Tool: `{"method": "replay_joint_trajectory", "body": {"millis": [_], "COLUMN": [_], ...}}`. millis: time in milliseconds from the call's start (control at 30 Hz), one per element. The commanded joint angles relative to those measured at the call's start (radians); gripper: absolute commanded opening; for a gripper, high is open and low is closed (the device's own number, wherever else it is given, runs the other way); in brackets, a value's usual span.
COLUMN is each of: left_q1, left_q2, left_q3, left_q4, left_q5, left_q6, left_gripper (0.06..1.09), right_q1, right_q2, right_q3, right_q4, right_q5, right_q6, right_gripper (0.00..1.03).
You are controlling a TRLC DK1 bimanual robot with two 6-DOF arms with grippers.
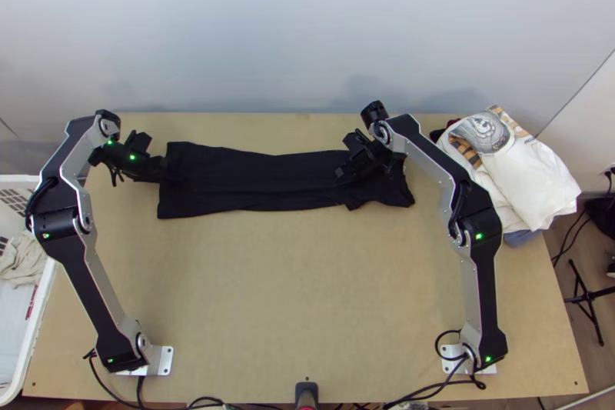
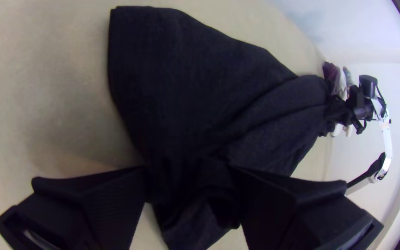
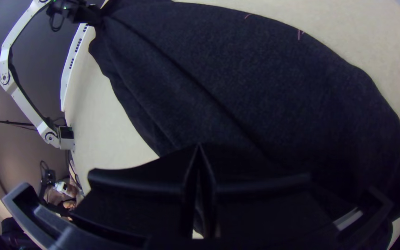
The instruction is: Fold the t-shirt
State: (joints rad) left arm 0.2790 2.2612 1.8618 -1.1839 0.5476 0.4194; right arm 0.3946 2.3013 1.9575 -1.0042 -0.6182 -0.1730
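The black t-shirt (image 1: 261, 179) lies in a long narrow strip across the far part of the table, with lengthwise creases. My left gripper (image 1: 160, 169) is at the strip's left end. In the left wrist view, the left gripper (image 2: 190, 178) is open, its fingers well apart with rumpled cloth of the t-shirt (image 2: 186, 83) between them. Toward the strip's right end, near the sleeve, is my right gripper (image 1: 344, 177). The right wrist view shows the right gripper (image 3: 199, 150) with its fingertips together on the t-shirt (image 3: 265, 83); the pinched part is hidden under them.
A pile of white and other clothes (image 1: 515, 171) sits on the table's far right corner. A white basket (image 1: 38, 318) with light cloth in it stands beside the left edge. Bare wooden table (image 1: 292, 302) lies between the arms' bases, nearer than the shirt.
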Motion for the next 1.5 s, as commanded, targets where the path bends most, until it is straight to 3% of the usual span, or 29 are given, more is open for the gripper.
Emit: {"method": "replay_joint_trajectory", "body": {"millis": [0,167,333,533,967,1467], "left_q1": [-0.027,-0.026,-0.023,-0.024,0.015,0.104], "left_q2": [0.021,0.028,0.040,0.028,-0.011,-0.037], "left_q3": [0.002,0.022,0.027,0.022,0.023,0.112], "left_q4": [0.004,0.013,0.015,-0.013,-0.045,-0.218], "left_q5": [0.035,0.071,0.081,0.106,0.126,0.155], "left_q6": [-0.024,-0.047,-0.059,-0.044,-0.027,0.078], "left_gripper": [0.73,0.29,0.10,0.10,0.10,0.10], "right_q1": [0.001,0.000,-0.002,-0.002,0.006,-0.037], "right_q2": [0.003,0.006,0.009,-0.008,-0.100,0.004], "right_q3": [0.000,-0.002,-0.002,0.009,0.136,0.034], "right_q4": [0.003,0.004,0.006,0.003,-0.154,-0.027], "right_q5": [0.005,0.005,0.006,0.003,-0.003,-0.006], "right_q6": [-0.002,-0.002,-0.002,0.021,0.026,0.013], "right_gripper": [0.03,0.03,0.03,0.03,0.03,0.04]}}
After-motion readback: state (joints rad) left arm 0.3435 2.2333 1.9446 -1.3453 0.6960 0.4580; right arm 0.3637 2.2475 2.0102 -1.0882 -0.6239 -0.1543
